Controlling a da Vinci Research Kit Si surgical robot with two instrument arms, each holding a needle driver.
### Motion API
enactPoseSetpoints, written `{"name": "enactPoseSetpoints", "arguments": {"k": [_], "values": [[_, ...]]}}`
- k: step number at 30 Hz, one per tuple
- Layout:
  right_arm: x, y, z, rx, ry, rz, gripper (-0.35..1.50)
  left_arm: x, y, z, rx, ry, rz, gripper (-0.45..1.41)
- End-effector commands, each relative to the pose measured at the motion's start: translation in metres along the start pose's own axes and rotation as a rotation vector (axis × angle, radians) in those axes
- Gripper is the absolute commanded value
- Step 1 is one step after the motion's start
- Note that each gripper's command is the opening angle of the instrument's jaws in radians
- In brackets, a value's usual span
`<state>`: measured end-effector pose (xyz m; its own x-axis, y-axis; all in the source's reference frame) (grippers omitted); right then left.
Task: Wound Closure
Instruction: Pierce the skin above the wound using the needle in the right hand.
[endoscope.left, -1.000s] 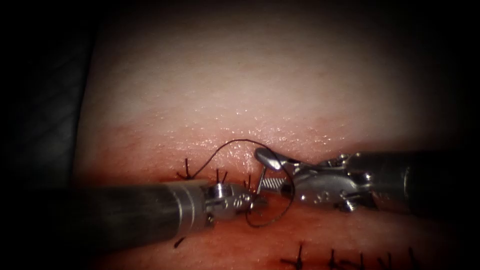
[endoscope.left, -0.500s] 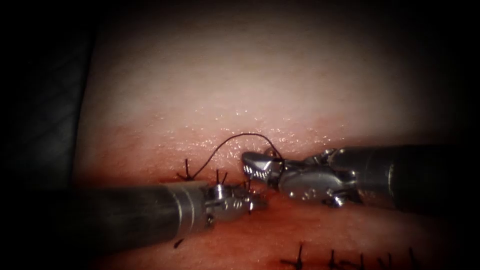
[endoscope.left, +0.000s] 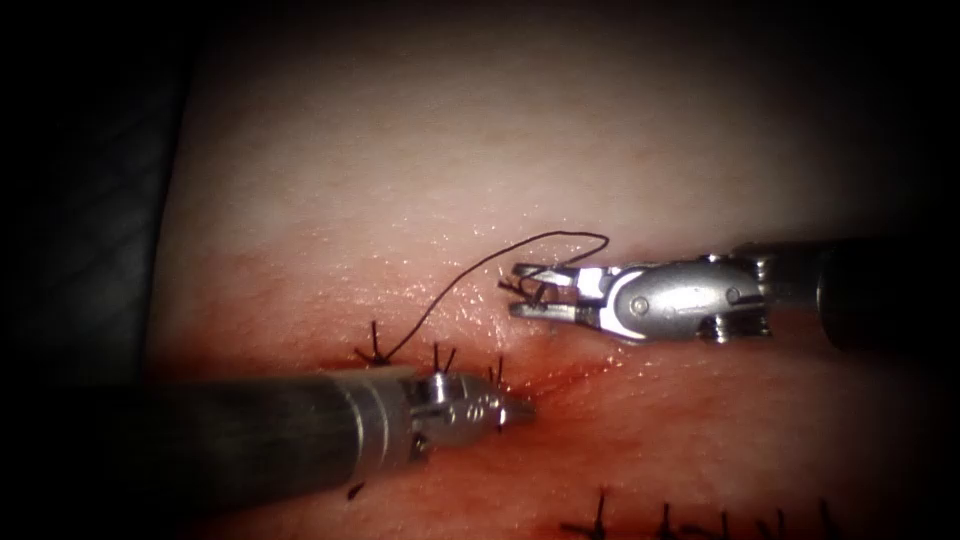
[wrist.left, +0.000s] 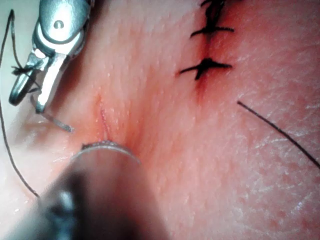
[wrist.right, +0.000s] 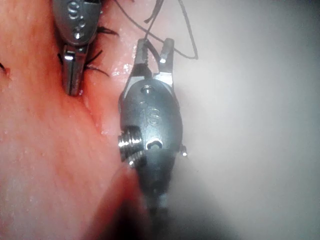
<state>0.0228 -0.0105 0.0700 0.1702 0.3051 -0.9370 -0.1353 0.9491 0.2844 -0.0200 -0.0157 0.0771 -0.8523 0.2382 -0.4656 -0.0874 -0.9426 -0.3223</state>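
My left tool (endoscope.left: 518, 408) lies low over the cut with its jaws shut, beside the dark stitch tails (endoscope.left: 497, 373). A short dark thread end sticks out under its tip; I cannot tell whether it is held. Its jaws (wrist.right: 74, 75) look shut in the right wrist view too. My right tool (endoscope.left: 517, 290) hovers above and to the right, jaws a little apart. The dark thread (endoscope.left: 470, 275) arcs up from a stitch (endoscope.left: 375, 348), curls back and crosses between those parted jaws (wrist.right: 155, 50). In the left wrist view the thread wraps the right tool (wrist.left: 30, 92). I cannot make out the needle.
Several finished stitches (endoscope.left: 438, 355) sit along the reddened cut on the tissue (endoscope.left: 520, 150). A second row of stitches (endoscope.left: 600, 515) runs along the lower edge. Two knots (wrist.left: 205, 67) and a loose thread (wrist.left: 275, 130) lie on the tissue.
The right tool, wide open by the left tip, shut there, then drew back up and to the right with its jaws parted again. The thread loop rose with it; the left tool stayed.
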Motion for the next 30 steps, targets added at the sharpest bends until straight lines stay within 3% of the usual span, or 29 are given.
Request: {"name": "enactPoseSetpoints", "arguments": {"k": [1, 6, 14, 17, 23, 30], "values": [[-0.0020, 0.0013, 0.0000, 0.003, 0.040, 0.082, -0.35, 0.0002, 0.0000, 0.0008, 0.000, 0.001, 0.000, -0.45], [-0.0046, 0.0025, -0.0007, 0.018, 0.053, 0.222, -0.35, 0.0001, 0.0000, 0.0007, 0.000, 0.001, 0.000, -0.45], [-0.0082, -0.0040, -0.0006, 0.079, -0.029, 0.256, -0.35, 0.0001, 0.0000, 0.0007, -0.001, 0.001, 0.001, -0.45], [-0.0091, -0.0051, -0.0005, 0.085, -0.058, 0.288, -0.35, 0.0001, 0.0000, 0.0007, -0.001, 0.001, 0.000, -0.45], [-0.0100, -0.0059, -0.0005, 0.092, -0.075, 0.357, -0.35, 0.0002, 0.0000, 0.0007, -0.001, 0.001, 0.000, -0.45], [-0.0104, -0.0049, -0.0011, 0.047, -0.088, 0.624, -0.35, 0.0002, -0.0001, 0.0007, -0.001, 0.001, 0.000, -0.45]]}}
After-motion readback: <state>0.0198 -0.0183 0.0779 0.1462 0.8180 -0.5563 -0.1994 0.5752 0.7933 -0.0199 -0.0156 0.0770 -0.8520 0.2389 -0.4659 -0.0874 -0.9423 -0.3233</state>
